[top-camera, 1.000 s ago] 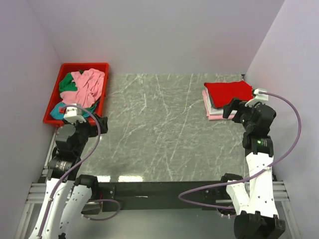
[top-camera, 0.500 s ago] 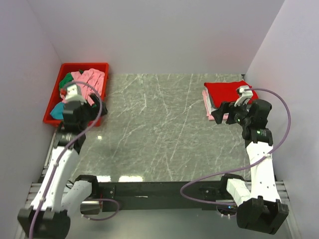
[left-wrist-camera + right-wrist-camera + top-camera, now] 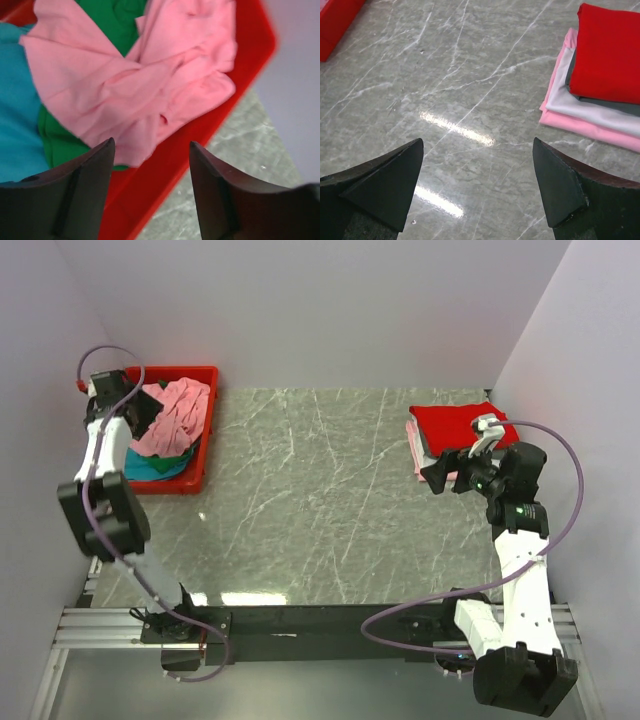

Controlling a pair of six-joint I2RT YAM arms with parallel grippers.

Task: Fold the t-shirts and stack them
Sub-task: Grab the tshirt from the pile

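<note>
A crumpled salmon pink t-shirt lies on top of a green one and a teal one inside the red bin. My left gripper hangs open above the bin's edge, over the pink t-shirt, with nothing between its fingers. At the right, a folded red t-shirt tops a stack of a grey, a white and a pale pink one. My right gripper stands open just left of the stack, over bare table, and is empty.
The red bin sits at the table's far left corner, against the left wall. The grey marble table runs between the bin and the stack. White walls close in the back and both sides.
My left arm has swung up from the near left and now reaches out over the bin. My right gripper has shifted a little left, off the stack's front corner.
</note>
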